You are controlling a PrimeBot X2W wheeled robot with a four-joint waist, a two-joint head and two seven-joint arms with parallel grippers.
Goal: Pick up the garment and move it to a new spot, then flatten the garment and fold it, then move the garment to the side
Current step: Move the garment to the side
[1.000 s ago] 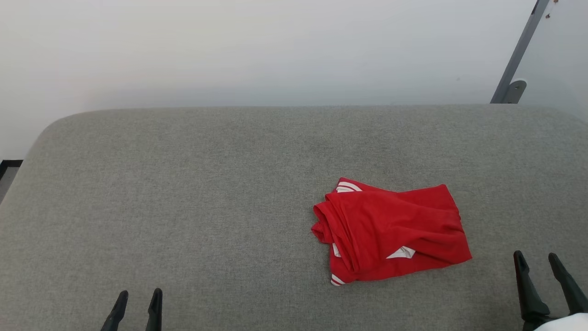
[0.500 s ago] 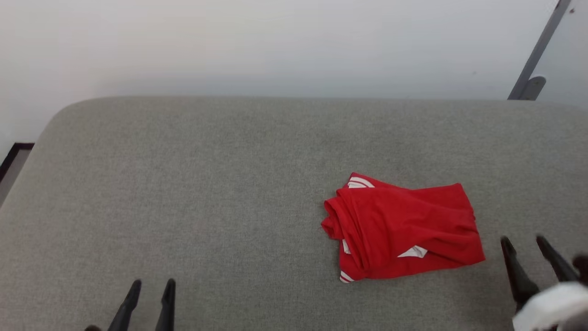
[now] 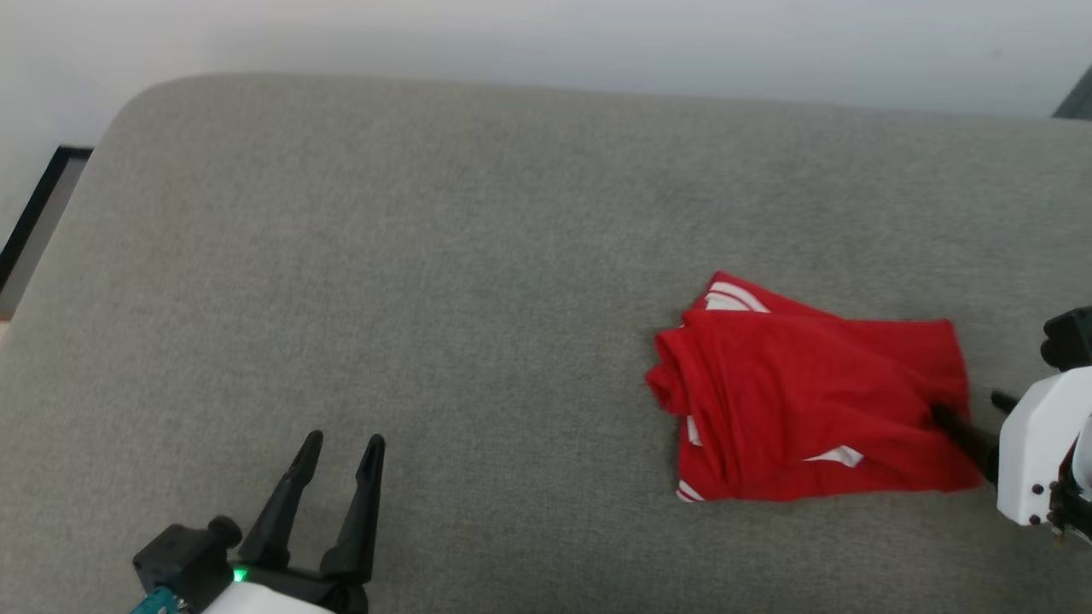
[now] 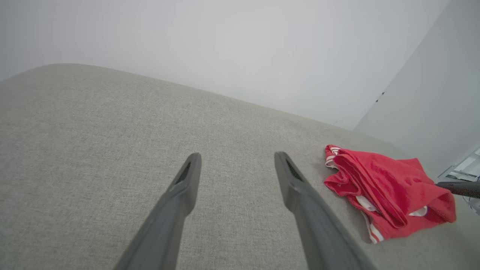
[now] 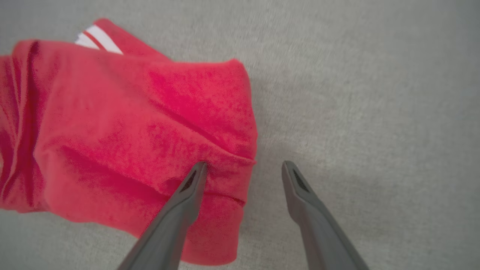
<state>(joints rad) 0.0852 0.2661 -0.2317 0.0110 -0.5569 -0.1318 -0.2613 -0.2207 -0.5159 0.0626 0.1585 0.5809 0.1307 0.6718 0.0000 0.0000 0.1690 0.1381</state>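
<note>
- Head view: the garment [image 3: 810,401] lies bunched and loosely folded on the right part of the grey fabric worktop [image 3: 426,256], with white trim showing at its far and near edges. The left pincer [image 3: 345,440] is spread open at the lower left, well apart from it. The right pincer [image 3: 968,406] is at the garment's right edge.
- Left wrist view: the left pincer [image 4: 237,155] is open over bare worktop, with the garment [image 4: 390,187] off to the right.
- Right wrist view: the right pincer [image 5: 244,164] is open. One fingertip is on the garment [image 5: 131,131] and the other is over bare grey fabric.

Even, soft light — slight blur.
</note>
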